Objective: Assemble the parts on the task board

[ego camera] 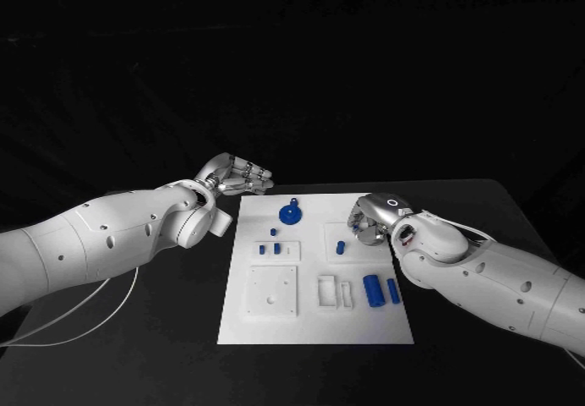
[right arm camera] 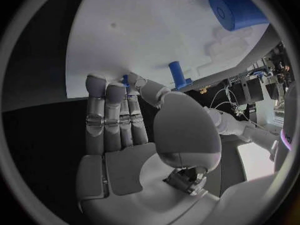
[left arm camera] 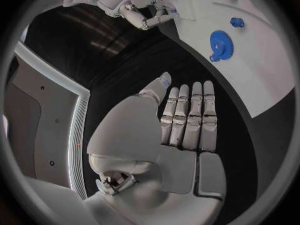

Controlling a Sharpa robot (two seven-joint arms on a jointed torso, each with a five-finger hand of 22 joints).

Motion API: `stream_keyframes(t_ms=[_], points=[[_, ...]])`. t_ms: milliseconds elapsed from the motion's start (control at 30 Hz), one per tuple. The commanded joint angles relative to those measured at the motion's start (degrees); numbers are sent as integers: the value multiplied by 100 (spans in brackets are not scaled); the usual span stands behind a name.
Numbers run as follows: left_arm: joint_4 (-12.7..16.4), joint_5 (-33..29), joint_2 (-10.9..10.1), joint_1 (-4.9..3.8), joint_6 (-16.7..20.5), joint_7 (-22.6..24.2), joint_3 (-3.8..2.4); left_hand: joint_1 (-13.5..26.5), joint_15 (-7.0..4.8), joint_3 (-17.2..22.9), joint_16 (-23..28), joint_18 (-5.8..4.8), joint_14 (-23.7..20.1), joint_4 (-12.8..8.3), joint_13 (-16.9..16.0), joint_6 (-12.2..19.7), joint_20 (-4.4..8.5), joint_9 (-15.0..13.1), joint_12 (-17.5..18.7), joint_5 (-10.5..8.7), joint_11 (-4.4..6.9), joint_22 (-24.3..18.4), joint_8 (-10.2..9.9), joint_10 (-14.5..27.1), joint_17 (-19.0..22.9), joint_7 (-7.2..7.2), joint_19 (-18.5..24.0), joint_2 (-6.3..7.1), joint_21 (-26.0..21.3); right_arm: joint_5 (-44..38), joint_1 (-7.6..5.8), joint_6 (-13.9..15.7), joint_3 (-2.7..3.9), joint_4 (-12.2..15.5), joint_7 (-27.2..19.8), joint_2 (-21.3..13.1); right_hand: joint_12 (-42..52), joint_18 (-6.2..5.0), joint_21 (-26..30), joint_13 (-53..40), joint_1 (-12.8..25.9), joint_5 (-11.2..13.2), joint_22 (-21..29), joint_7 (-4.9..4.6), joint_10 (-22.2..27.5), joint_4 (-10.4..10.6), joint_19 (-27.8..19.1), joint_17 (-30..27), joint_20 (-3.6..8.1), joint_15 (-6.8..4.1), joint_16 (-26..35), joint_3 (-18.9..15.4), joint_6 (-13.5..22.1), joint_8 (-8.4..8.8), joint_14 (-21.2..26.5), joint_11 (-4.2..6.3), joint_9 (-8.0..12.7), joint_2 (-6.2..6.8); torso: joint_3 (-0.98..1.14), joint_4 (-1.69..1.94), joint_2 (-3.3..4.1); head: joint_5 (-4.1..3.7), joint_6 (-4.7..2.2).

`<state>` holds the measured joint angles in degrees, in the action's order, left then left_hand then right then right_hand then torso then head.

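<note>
Item: right hand (ego camera: 369,217), right of frame centre in the head view, fingers straight and together, holding a small blue peg (ego camera: 340,247) between thumb and fingertips. Left hand (ego camera: 237,177), upper left of the task board (ego camera: 314,271), open, empty, parked clear. Blue gear (ego camera: 290,211) upper centre; two blue cylinders (ego camera: 381,290) lower right. Black worktop (ego camera: 171,338) beneath.

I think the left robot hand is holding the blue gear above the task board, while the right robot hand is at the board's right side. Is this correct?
Not quite. The left robot hand holds nothing: the left wrist view shows its fingers straight and empty, with the blue gear lying apart on the task board. The right robot hand is at the board's right side, as you say.
</note>
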<state>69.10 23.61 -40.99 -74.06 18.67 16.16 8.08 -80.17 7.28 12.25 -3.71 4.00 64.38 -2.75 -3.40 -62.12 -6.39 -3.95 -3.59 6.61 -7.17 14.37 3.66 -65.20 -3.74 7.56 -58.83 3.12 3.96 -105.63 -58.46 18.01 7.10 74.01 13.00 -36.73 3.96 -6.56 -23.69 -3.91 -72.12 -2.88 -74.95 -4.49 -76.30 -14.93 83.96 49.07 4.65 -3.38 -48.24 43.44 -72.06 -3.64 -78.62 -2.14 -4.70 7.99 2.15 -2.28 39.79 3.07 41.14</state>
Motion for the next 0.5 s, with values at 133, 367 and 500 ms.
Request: stream_keyframes(t_ms=[133, 367, 500], points=[[8, -74, -3, -3, -22, -18, -6, -63, 12, -229, 24, 59, -30, 228, 5, 35, -18, -8, 19, -184, -7, -253, 0, 45, -3, -18, -102, -81, 7, -347, 7, 70, -1, 46, 201, -46, 5, -71, -82, -9, -171, 11, -157, 10, -390, 51, 214, 25, 45, -31, 52, -275, -65, -6, -31, 105, 21, -131, -1, 2, 2, -8, -9], [-10, -90, -4, -3, -18, -27, -6, -102, 15, -314, 23, 57, -34, 301, 4, 41, -20, -7, 17, -219, -10, -441, -1, 52, -3, -22, -145, -93, 16, -391, 6, 206, 10, 76, 172, -59, 2, -56, -120, -4, -200, 11, -176, 16, -404, 69, 222, 43, 50, -33, 61, -299, -85, -7, -44, 109, 33, -135, 1, 5, 2, -7, -10], [-24, -97, -6, -3, -18, -30, -6, -118, 16, -351, 23, 56, -38, 325, 4, 46, -23, -7, 17, -229, -10, -543, 0, 52, -3, -20, -166, -98, 22, -388, 6, 288, 24, 80, 135, -57, 1, -55, -121, -3, -201, 11, -178, 18, -406, 72, 222, 46, 50, -34, 65, -300, -90, -6, -45, 110, 35, -129, 2, 1, 1, -4, -7]])
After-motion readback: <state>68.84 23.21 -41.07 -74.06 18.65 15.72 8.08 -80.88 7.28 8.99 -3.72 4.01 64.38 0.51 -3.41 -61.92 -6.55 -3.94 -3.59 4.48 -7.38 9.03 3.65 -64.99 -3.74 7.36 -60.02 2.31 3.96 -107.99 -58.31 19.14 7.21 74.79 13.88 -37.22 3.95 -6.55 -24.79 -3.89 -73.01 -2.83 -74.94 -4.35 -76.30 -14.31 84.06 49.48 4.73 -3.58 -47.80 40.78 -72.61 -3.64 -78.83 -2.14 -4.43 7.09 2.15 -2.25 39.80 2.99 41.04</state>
